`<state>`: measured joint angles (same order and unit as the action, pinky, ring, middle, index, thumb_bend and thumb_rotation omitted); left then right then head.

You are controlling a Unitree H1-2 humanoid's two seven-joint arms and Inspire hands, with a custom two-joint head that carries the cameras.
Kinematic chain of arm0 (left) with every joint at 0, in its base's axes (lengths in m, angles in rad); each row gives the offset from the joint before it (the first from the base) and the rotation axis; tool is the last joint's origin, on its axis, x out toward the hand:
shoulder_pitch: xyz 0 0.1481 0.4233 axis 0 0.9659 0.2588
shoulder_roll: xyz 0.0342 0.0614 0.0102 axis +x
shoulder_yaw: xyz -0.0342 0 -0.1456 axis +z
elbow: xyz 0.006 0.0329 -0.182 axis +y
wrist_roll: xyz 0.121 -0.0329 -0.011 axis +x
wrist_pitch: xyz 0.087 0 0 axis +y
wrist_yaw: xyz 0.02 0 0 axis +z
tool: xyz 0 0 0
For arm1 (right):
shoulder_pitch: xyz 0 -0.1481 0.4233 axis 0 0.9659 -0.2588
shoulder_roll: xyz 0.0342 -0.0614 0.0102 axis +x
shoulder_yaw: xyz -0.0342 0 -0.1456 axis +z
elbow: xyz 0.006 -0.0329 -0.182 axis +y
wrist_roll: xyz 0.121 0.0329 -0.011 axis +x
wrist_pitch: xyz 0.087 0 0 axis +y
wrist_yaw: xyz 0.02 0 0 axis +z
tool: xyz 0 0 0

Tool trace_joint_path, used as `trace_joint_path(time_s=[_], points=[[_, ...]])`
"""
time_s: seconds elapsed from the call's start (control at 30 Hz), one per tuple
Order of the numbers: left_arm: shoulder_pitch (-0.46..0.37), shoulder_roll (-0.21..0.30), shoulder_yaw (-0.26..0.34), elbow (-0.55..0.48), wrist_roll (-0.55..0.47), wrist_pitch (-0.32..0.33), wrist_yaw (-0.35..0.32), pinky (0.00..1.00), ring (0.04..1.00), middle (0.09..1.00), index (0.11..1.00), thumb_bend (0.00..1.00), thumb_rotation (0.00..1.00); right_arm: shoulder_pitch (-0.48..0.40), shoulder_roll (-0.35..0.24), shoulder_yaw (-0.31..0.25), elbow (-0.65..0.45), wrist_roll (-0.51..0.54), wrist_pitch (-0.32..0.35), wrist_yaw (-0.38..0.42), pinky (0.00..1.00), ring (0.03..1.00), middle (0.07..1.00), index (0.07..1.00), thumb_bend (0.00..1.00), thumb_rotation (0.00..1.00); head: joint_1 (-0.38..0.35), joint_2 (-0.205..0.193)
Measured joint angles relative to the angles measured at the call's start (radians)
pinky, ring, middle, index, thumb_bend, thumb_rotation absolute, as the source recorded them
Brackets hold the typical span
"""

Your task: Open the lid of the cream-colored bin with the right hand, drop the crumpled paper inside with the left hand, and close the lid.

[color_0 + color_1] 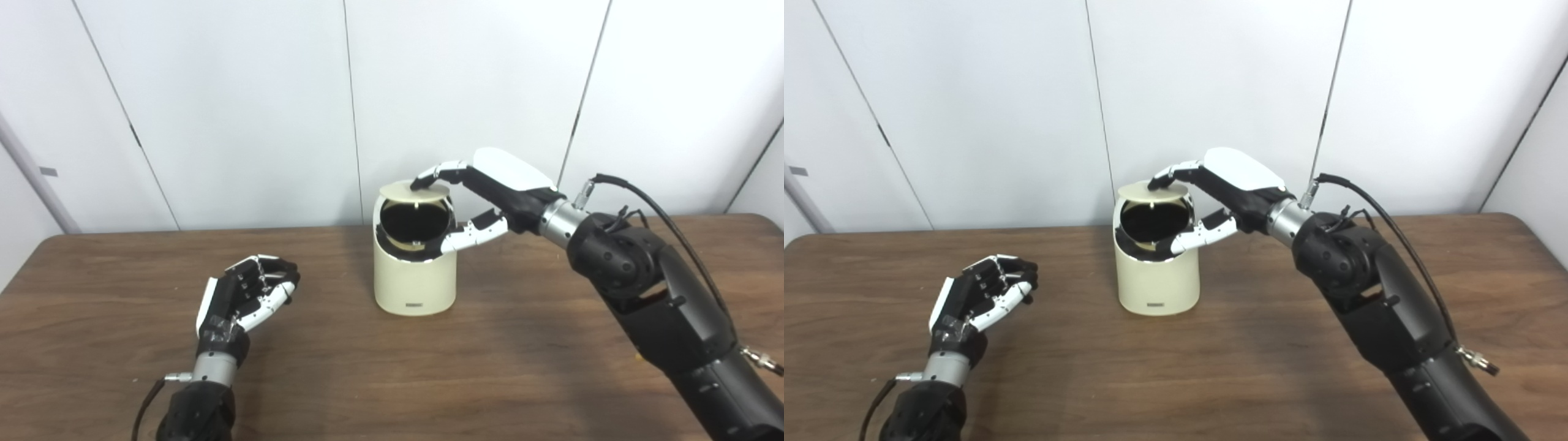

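The cream-colored bin [415,278] stands upright at the middle of the table. Its round lid [409,192] is tipped up flat above the rim, leaving the dark opening [415,222] facing me. My right hand [493,187] reaches in from the right, its fingertips [429,177] pressing on the lid's top and its thumb [474,234] lying against the rim's right side. My left hand [248,294] hovers low over the table to the bin's left with its fingers curled closed. No crumpled paper shows anywhere, neither in that hand nor on the table, and the bin's inside is too dark to read.
The brown wooden table [429,367] stretches wide in front of the bin. White wall panels [245,92] stand close behind its far edge. A cable [667,226] loops off my right forearm.
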<state>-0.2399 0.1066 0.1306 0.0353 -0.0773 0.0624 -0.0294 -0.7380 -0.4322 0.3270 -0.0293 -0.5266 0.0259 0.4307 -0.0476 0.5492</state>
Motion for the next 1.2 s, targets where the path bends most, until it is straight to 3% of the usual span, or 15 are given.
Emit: trace_joint_path(time_s=[0.23, 0.63, 0.8, 1.2], points=[[0.0, -0.001, -0.001, 0.0, 0.0, 0.0, 0.003, 0.43, 0.533, 0.61, 0.496, 0.5, 0.07, 0.017, -0.011, -0.002, -0.041, 0.008, -0.031, 0.033, 0.78, 0.887, 0.753, 0.716, 0.72, 0.63, 0.002, 0.003], [0.0, -0.001, -0.009, -0.001, 0.001, 0.0, 0.014, 0.43, 0.537, 0.615, 0.496, 0.5, 0.07, 0.033, -0.002, -0.002, -0.063, -0.006, -0.03, 0.059, 0.81, 0.904, 0.776, 0.732, 0.71, 0.62, 0.012, 0.018], [0.0, -0.001, -0.011, -0.001, 0.001, 0.0, 0.019, 0.43, 0.54, 0.614, 0.496, 0.5, 0.07, 0.051, 0.005, 0.0, -0.033, -0.008, -0.057, 0.05, 0.85, 0.899, 0.759, 0.73, 0.71, 0.6, 0.014, 0.021], [0.001, -0.005, -0.011, -0.008, 0.0, 0.002, 0.02, 0.43, 0.541, 0.614, 0.496, 0.5, 0.07, 0.065, 0.031, 0.008, 0.037, -0.04, -0.123, -0.018, 0.81, 0.873, 0.751, 0.709, 0.71, 0.59, 0.021, 0.029]])
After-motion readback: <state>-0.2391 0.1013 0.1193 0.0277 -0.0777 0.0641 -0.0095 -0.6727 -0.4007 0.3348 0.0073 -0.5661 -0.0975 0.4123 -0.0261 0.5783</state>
